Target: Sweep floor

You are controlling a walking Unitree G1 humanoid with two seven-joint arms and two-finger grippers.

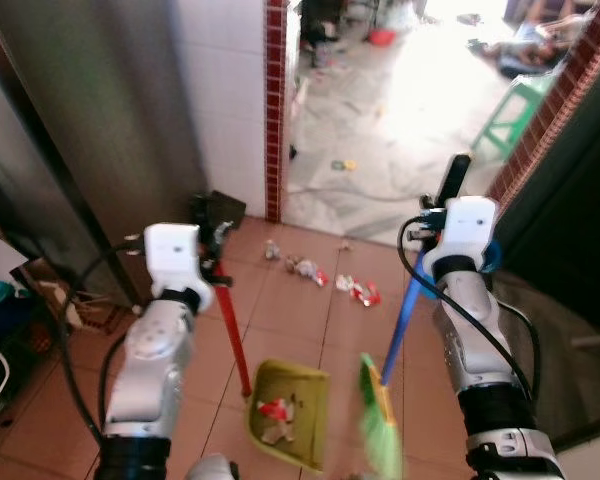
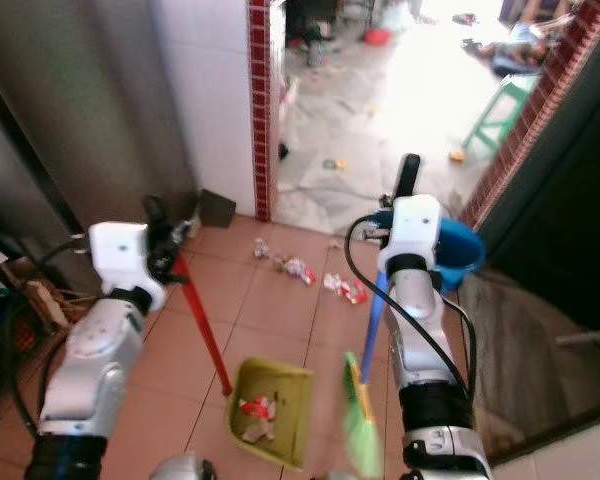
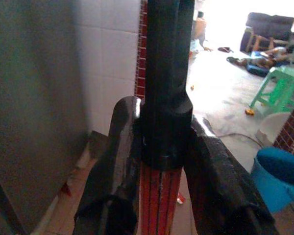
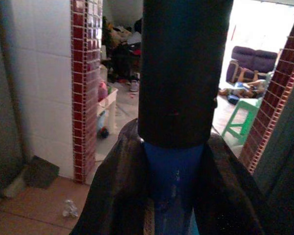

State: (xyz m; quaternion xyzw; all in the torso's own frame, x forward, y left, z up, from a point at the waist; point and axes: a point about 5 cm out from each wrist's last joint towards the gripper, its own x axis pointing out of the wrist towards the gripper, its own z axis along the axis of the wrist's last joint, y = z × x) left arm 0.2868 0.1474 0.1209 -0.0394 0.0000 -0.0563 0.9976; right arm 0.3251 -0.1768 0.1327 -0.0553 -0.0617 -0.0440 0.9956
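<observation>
My left gripper is shut on the red handle of a green dustpan, which rests on the terracotta tiles with a few scraps in it. My right gripper is shut on the blue handle of a broom whose green bristles are blurred just right of the pan. Loose litter lies on the tiles ahead, between the handles. In the wrist views the left fingers clasp the red handle and the right fingers clasp the blue handle.
A red-tiled pillar and white wall stand ahead on the left, with a grey metal door beside me. A doorway opens onto a bright room with a green stool. A blue bucket sits by my right arm.
</observation>
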